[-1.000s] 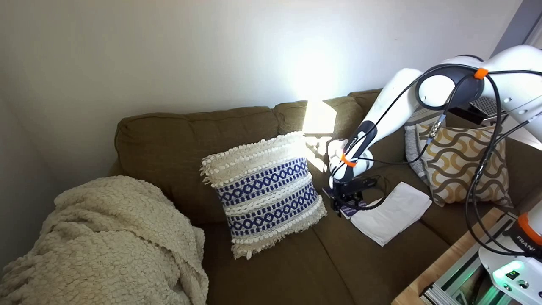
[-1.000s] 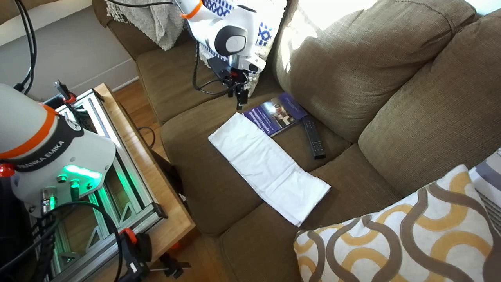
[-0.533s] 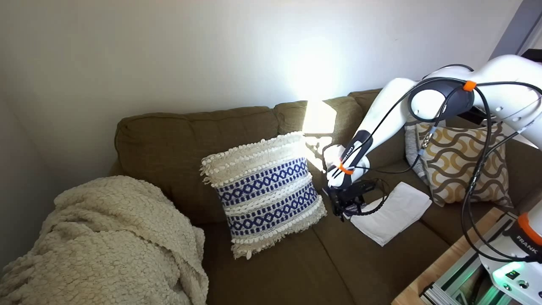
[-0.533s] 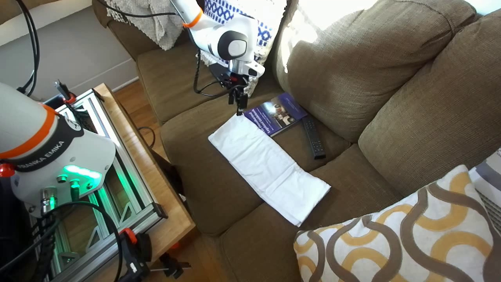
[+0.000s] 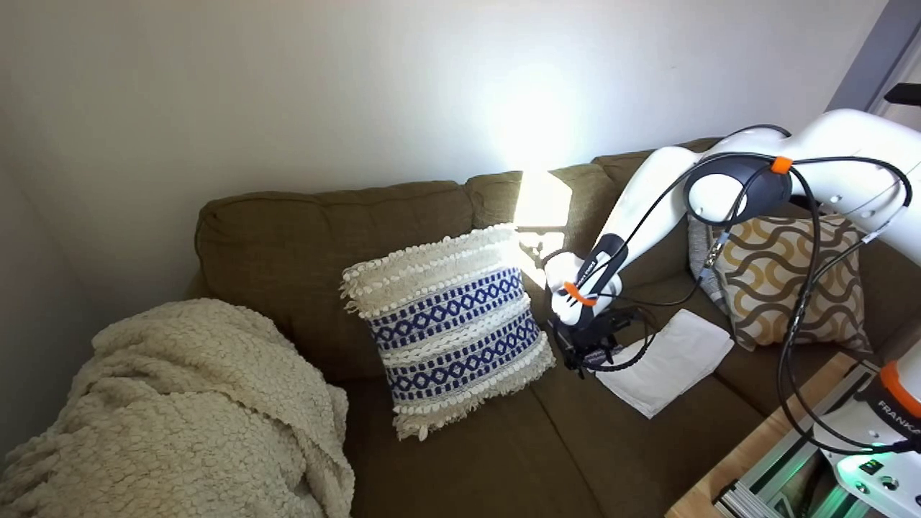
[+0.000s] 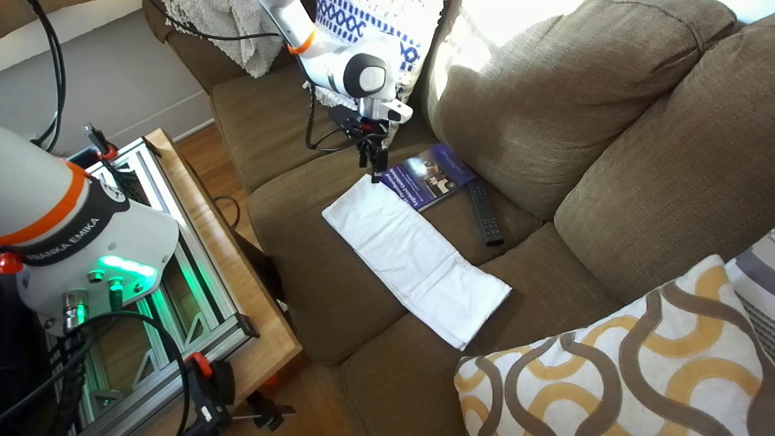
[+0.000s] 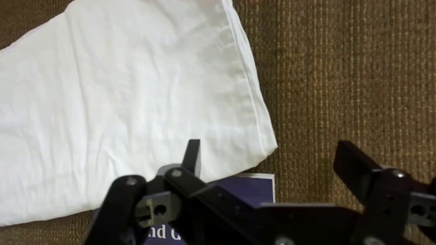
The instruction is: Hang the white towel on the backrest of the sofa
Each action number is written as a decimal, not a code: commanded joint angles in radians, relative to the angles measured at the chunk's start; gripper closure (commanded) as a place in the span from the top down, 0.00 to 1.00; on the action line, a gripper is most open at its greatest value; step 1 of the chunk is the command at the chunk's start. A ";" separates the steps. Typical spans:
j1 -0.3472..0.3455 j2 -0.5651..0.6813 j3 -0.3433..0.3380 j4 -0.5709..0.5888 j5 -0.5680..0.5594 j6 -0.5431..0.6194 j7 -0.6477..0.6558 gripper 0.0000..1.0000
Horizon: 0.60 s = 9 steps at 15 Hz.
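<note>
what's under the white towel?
The white towel lies on the sofa seat, which shows along most of its edges. In the wrist view it also hides part of the purple book. Anything else beneath is covered; can't tell.

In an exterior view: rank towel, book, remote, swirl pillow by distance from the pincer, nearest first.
In an exterior view, from the pincer:
1. White towel and purple book: too close to call; the towel's upper end and a book corner both lie by the fingertips.
2. Black remote: past the book, picture right.
3. Swirl pillow: bottom right of the picture.
</note>
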 commanded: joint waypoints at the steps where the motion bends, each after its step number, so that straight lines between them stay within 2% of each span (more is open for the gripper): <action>1: 0.016 0.060 -0.013 0.069 -0.024 -0.002 0.041 1.00; 2: 0.014 0.068 -0.010 0.080 -0.024 -0.012 0.037 0.83; 7: -0.001 0.086 -0.002 0.100 -0.018 -0.042 0.018 0.42; 8: -0.003 0.086 -0.002 0.099 -0.017 -0.059 0.018 0.76; 9: -0.005 0.084 -0.001 0.098 -0.018 -0.074 0.015 0.80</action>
